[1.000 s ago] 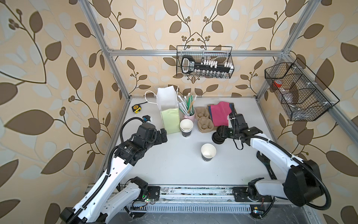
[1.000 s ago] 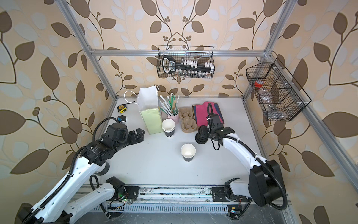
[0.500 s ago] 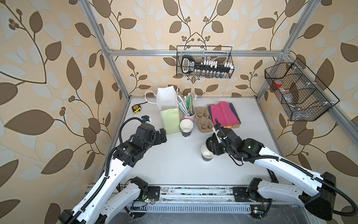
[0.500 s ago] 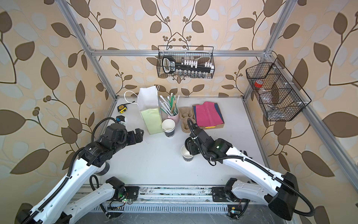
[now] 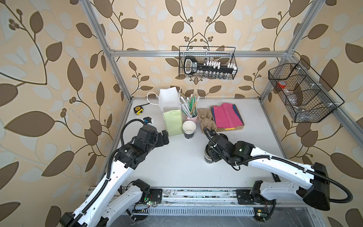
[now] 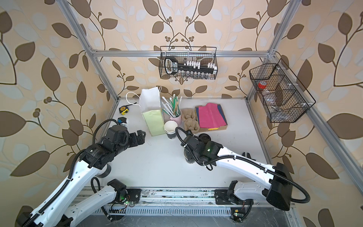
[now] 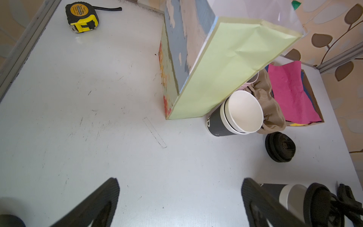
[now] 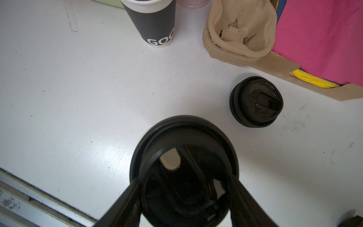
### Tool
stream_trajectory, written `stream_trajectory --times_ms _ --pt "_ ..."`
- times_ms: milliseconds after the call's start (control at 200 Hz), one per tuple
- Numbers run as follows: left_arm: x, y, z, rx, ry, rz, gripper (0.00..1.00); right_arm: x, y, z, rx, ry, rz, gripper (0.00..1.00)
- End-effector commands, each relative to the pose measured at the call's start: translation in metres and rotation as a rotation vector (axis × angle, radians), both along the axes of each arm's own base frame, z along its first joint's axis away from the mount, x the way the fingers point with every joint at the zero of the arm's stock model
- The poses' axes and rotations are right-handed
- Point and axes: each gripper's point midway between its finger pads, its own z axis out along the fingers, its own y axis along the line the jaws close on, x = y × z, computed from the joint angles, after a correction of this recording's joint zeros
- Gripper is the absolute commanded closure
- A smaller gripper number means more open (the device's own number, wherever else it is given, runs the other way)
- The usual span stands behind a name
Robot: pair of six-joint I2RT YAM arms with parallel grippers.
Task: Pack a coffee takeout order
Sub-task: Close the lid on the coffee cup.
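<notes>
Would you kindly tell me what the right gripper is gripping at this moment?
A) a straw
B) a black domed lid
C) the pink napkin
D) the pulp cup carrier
B: in the right wrist view the right gripper clamps a black domed lid from both sides; the pink napkin and pulp carrier lie apart from it.

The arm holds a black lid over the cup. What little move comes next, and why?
Probably push the black lid straight down. The right gripper holds it above the cup, and a white band shows under it in the left wrist view, so it looks not snapped on yet.
</notes>
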Motion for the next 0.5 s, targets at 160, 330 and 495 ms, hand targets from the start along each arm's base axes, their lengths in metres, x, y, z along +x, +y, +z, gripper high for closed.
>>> stream_trajectory --times_ms 160,330,495 --pt "-0.0003 0.0032 0.0078 0.016 -0.028 0.008 0.01 0.0004 0.0038 0.0004 -0.050 0.011 0.009 0.37" --pt "-0.0003 0.0031 0.0072 0.017 -0.025 0.008 0.01 -0.0024 0.0073 -0.0008 -0.068 0.024 0.028 0.37" --pt "-0.0004 0.0031 0.0076 0.018 -0.026 0.007 0.01 -0.0022 0.0081 -0.0012 -0.096 0.027 0.036 0.37"
